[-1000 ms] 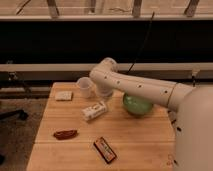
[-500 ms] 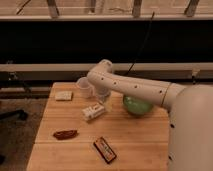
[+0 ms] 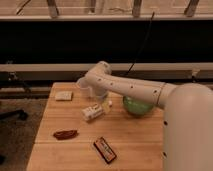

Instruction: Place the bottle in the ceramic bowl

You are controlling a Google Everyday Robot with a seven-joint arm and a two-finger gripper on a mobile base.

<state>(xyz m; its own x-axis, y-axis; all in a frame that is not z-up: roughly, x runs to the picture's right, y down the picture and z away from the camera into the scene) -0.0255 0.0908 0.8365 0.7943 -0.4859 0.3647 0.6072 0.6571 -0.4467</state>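
The white bottle [image 3: 94, 111] with a dark-and-tan label lies on its side on the wooden table [image 3: 75, 155], left of centre. The round green ceramic bowl [image 3: 136, 106] stands to its right and is partly covered by my arm. My gripper [image 3: 102, 96] hangs from the bent wrist just above and behind the bottle, between the white cup and the bowl. The bottle rests on the table, and I cannot tell whether the gripper touches it.
A white cup [image 3: 84, 86] stands behind the gripper. A pale flat packet [image 3: 63, 95] lies at the back left. A dark red-brown item [image 3: 65, 134] and a flat dark rectangular packet [image 3: 105, 149] lie near the front. A dark rail wall runs behind the table.
The wrist has shifted only slightly over the bottle. The bottle still lies in the same spot on the table.
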